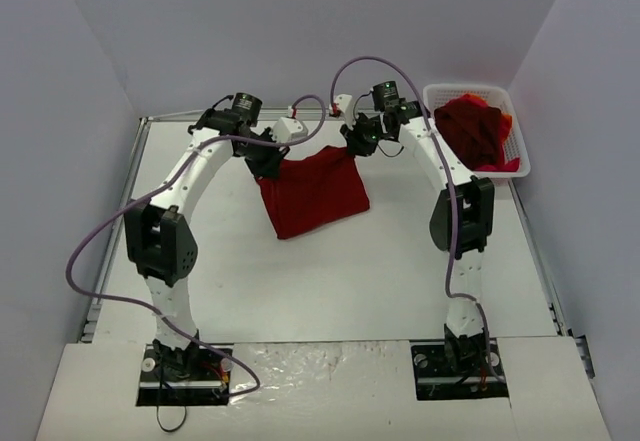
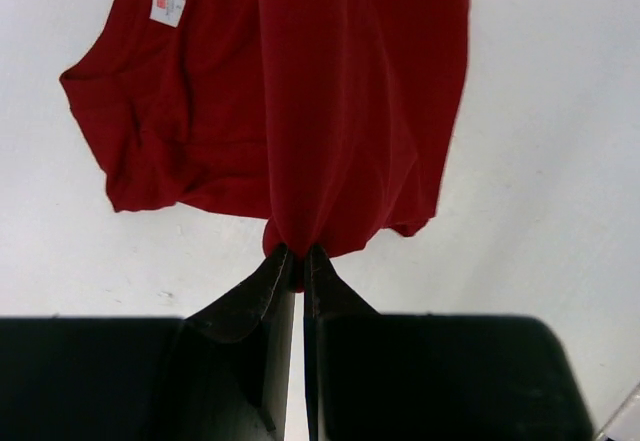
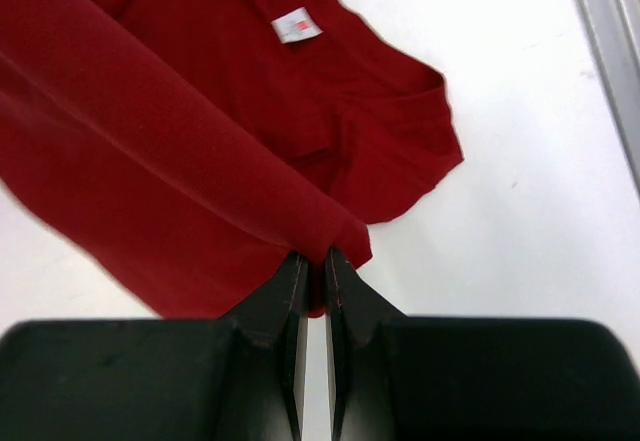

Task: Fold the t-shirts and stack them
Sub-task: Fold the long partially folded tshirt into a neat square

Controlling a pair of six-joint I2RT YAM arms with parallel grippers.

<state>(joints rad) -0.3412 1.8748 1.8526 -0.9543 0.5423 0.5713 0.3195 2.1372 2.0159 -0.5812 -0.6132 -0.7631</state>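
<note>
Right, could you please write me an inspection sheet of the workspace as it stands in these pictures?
Surface: white table; a shiny crinkled sheet lies between the arm bases.
Job's things: dark red t-shirt pinched at two spots along its far edge, the rest draped on the table; heaped t-shirts in the white mesh basket at the far right.
Clutter: nothing seen.
Grippers: left claw shut on the dark red t-shirt; right claw shut on it too.
Cables: purple cables loop loosely off both arms.
Surroundings: plain pale walls on three sides.
</note>
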